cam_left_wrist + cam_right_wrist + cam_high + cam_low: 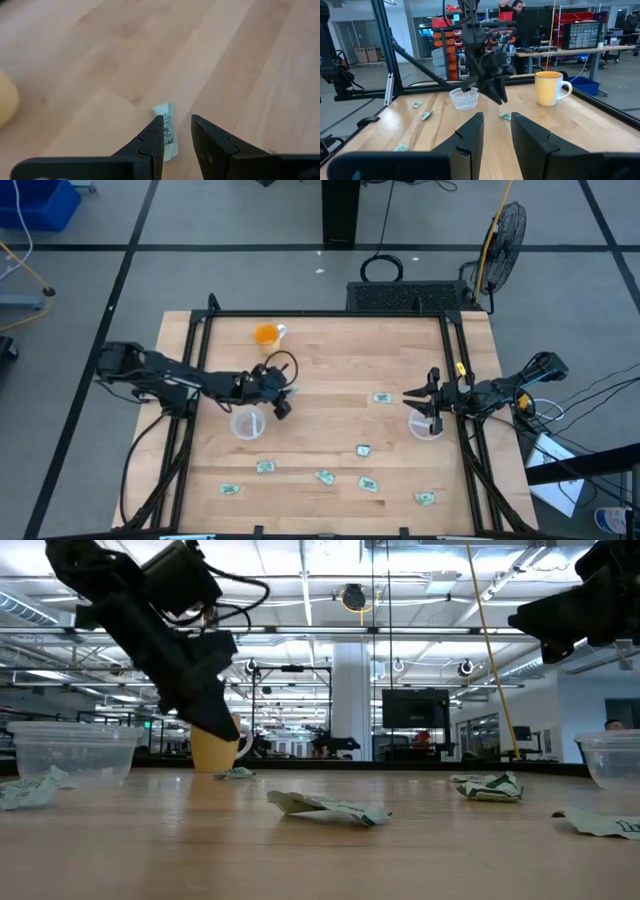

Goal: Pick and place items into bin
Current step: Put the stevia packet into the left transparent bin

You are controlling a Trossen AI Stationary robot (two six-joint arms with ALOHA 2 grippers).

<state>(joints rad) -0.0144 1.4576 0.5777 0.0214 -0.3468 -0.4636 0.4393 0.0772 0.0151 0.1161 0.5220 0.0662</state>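
Butcher-block table (330, 370), pale wood strips, framed in black rails.

Left arm: dark, jointed, reaching in from the left edge. Left gripper (283, 402) hangs just past the rim of the left cup, fingers (155, 137) parted a little and holding nothing. Seen from the wrist, a packet (166, 131) lies flat on the wood directly under the fingertips; whether they touch it cannot be told.

Clear plastic cups: two, round, thin-walled. Left cup (248, 423) sits beside the left gripper; right cup (425, 425) sits near the right rail.

Yellow mug (266, 334): one, glossy, handled, upright near the table's far edge.

Packets, flat, crinkled, green and white: eight countable from above, one partly under the left gripper. One (381, 397) lies mid-table to the right of the left gripper; one (362, 449) sits nearer the front; five spread along the front strip (231, 489), (265, 467), (325, 476), (367, 483), (425, 499). None shows inside either cup.

Right arm: dark, entering from the right rail. Right gripper (428, 402) hovers over the far rim of the right cup, fingers (470, 132) apart and empty.
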